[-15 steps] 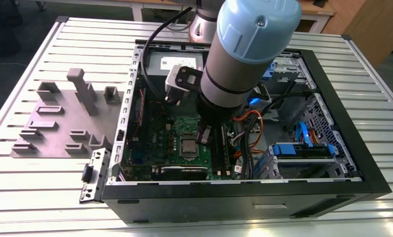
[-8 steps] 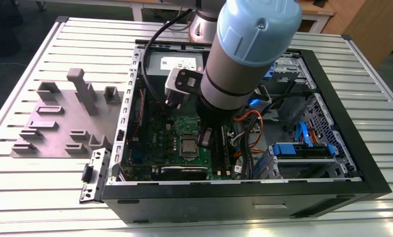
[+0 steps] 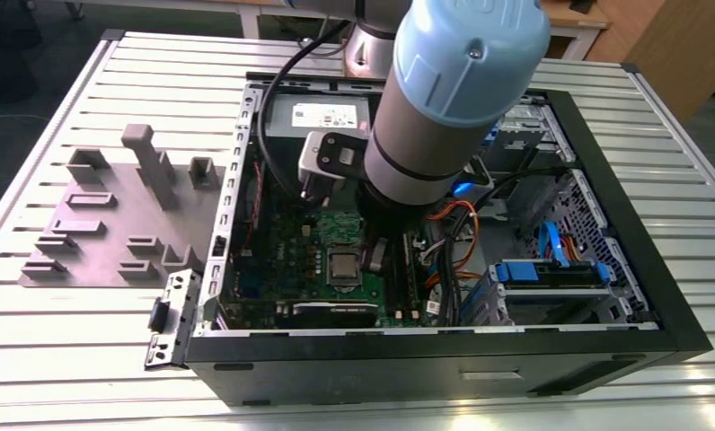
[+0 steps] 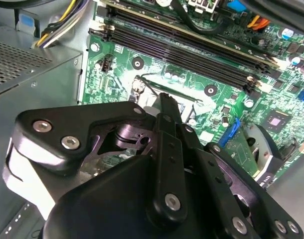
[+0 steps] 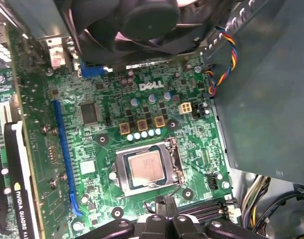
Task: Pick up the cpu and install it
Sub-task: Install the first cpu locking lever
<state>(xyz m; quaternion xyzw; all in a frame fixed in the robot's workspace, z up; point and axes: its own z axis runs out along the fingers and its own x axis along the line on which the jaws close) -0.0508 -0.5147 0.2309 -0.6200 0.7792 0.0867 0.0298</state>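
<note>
Black metal fingers [image 5: 164,209] meet tip to tip in the first wrist view, pressed together with nothing between them, just beside the socket [image 5: 148,170]. In the second wrist view the gripper [image 4: 164,107] shows as a black linkage with silver screws, its closed tips hanging over the socket's edge. In the exterior view the gripper [image 3: 378,254] reaches down into the case right next to the socket.

The cpu [image 5: 146,168], a silver-grey square, lies flat inside the socket, with the socket's metal frame around its rim. It shows in the exterior view too [image 3: 343,266], seated in the middle of the board [image 3: 322,260].

Around the socket spreads the green board. Just beside the socket stand three small brown square parts and a row of pale round capacitors [image 5: 143,134]. Farther from the socket, past those, a round black fan [image 5: 137,22] hangs over the board's edge. A long blue slot [image 5: 65,159] runs alongside the socket, well apart from it, and a black card [image 5: 17,189] lies beyond the slot. Long black memory slots [image 4: 182,47] run near the socket on the side of the fingers.

The open black case [image 3: 622,296] lies on a slatted metal bench [image 3: 70,323]. A grey holder block [image 3: 112,215] rests on the bench, well apart from the socket, outside the case at the exterior view's left.
</note>
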